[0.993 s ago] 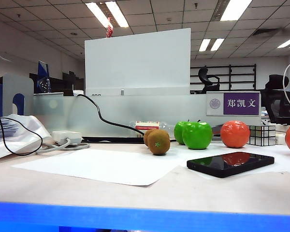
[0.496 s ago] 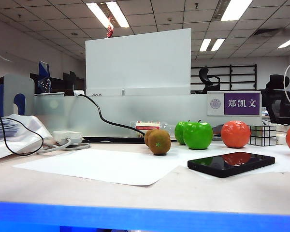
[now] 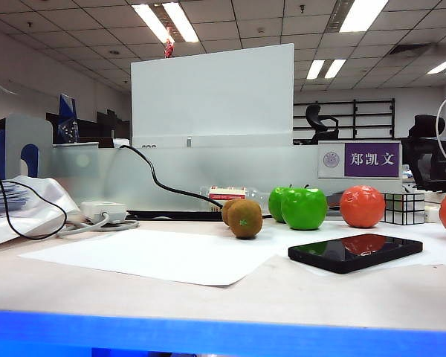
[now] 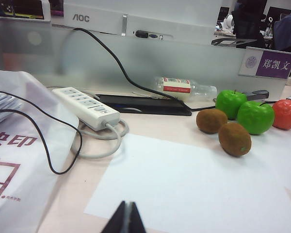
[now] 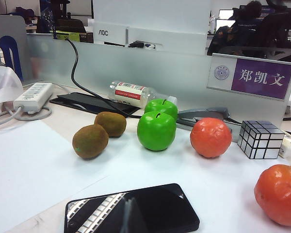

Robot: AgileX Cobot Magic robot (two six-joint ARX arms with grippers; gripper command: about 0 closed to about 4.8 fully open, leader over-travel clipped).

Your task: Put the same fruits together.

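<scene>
Jaws shut on both the left gripper and right gripper, empty.

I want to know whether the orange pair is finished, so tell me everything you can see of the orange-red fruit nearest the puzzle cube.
The orange-red fruit is round, shiny and slightly dimpled, and sits on the white table, free of either pincer. The front green apple is on one side and the mirrored puzzle cube on the other, neither touching it. Its twin lies apart, beyond the cube and nearer the camera, so the pair is not yet together.
</scene>
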